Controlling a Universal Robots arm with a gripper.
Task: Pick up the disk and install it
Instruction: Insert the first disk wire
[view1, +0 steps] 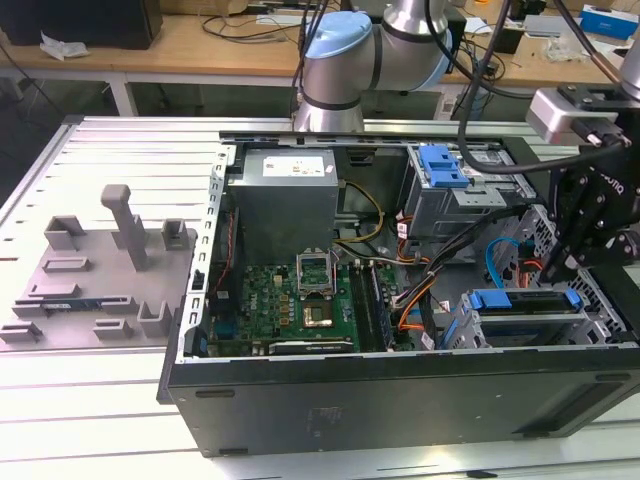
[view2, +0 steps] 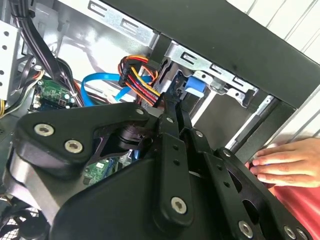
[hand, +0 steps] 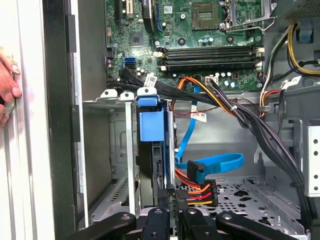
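Already the disk (hand: 150, 150) stands edge-on in the silver cage (hand: 111, 95) at one end of the case (view1: 400, 400), its blue tab facing the board. The claw (hand: 168, 196) sits right at the disk's edge, and we cannot tell whether it grips. We judge it best to press straight along the cage rails, keep clear of the orange cables (hand: 200, 190) just beside, and mind the hand (hand: 6, 82) on the desk beside the case.

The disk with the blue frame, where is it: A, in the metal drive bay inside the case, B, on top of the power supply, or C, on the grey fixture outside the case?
A: in the first wrist view the disk stands between the walls of the drive bay.
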